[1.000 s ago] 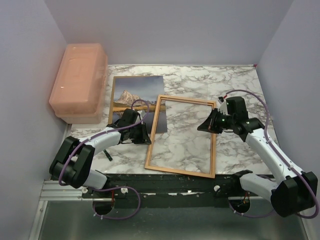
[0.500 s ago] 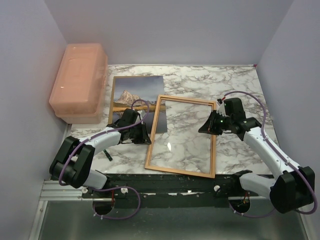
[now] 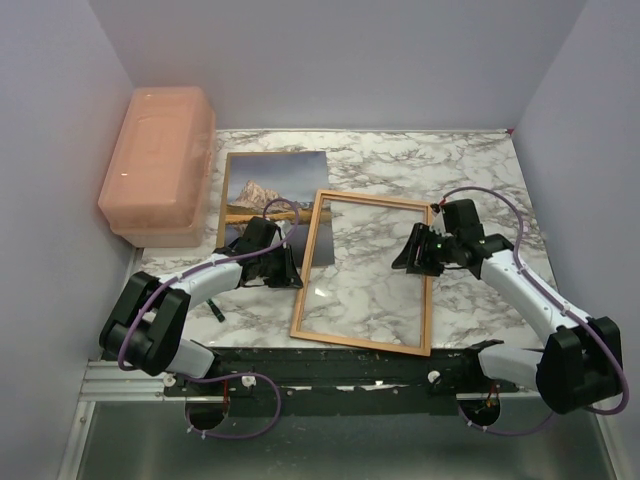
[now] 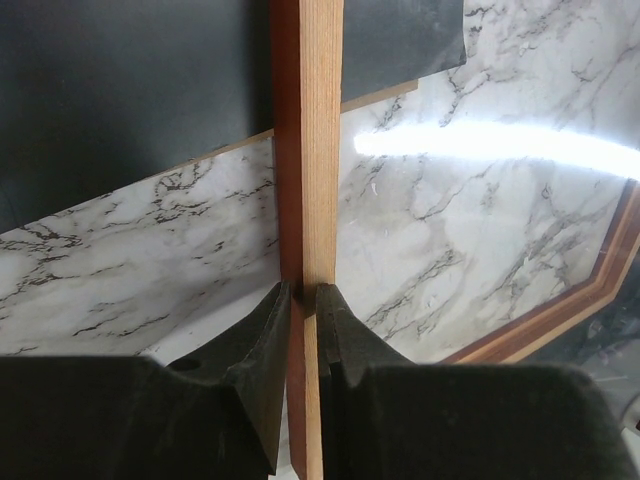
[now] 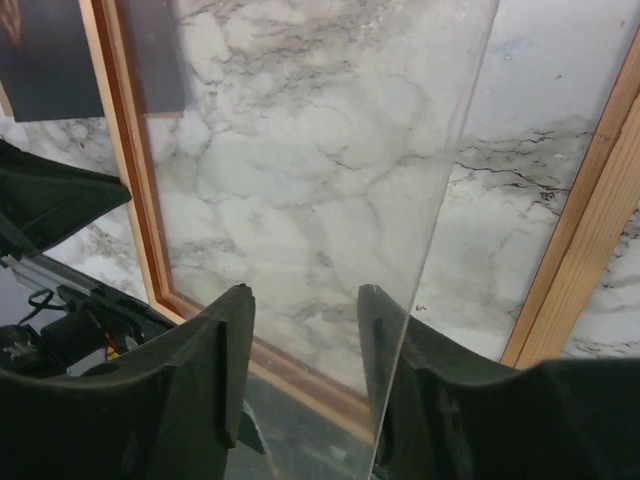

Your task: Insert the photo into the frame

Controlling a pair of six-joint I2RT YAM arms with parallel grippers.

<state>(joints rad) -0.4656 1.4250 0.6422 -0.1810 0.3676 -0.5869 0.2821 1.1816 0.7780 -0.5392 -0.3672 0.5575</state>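
The frame [image 4: 320, 150] is pinched by the left end effector [image 4: 300, 295]; the right end effector [image 5: 305, 295] (over the pane [image 5: 300, 150]) is held open.

The left end effector [image 4: 302, 292] is pinching the frame [image 4: 320, 150] by its wooden rail, which is running straight up the view. Marbled counter [image 4: 150, 270] is lying beneath, and glare is streaking across the pane [image 4: 470, 230] at right.

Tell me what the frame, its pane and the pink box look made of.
The frame looks like bare light wood, straight grain showing on its rail, red-orange along one face. Its pane is clear and glossy, with glare: glass or acrylic, I cannot tell. The pink box seems translucent plastic, with rounded moulded edges.
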